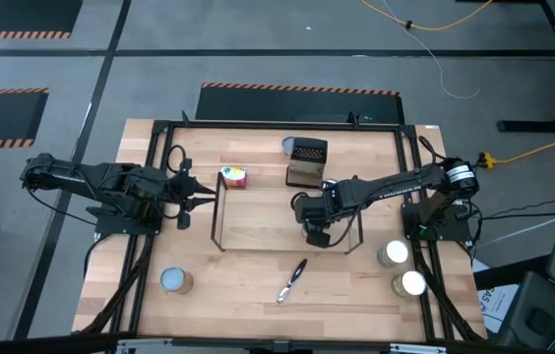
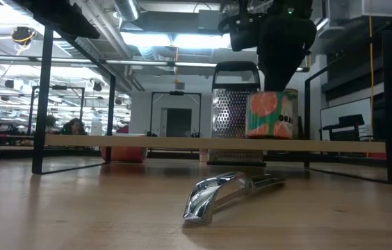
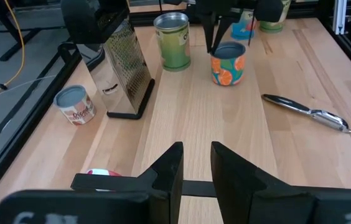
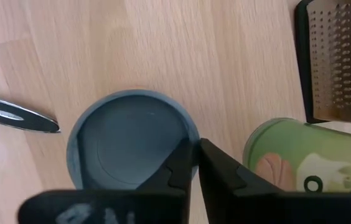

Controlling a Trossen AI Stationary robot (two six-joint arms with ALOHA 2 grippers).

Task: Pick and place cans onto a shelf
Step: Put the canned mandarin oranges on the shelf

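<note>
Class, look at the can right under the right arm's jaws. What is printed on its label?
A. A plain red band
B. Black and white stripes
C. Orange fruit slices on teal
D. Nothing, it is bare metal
C. The left wrist view shows the can under the right gripper with orange slices on a teal label, and the low view shows the same print on the can.

- High view: overhead, facing straight down on the whole surface (image 1: 258,221).
- Low view: at surface height, level, close behind the peeler (image 2: 227,193).
- Left wrist view: oblique across the surface.
- Right wrist view: close, downward; shares the peeler and the grater (image 4: 342,59).
</note>
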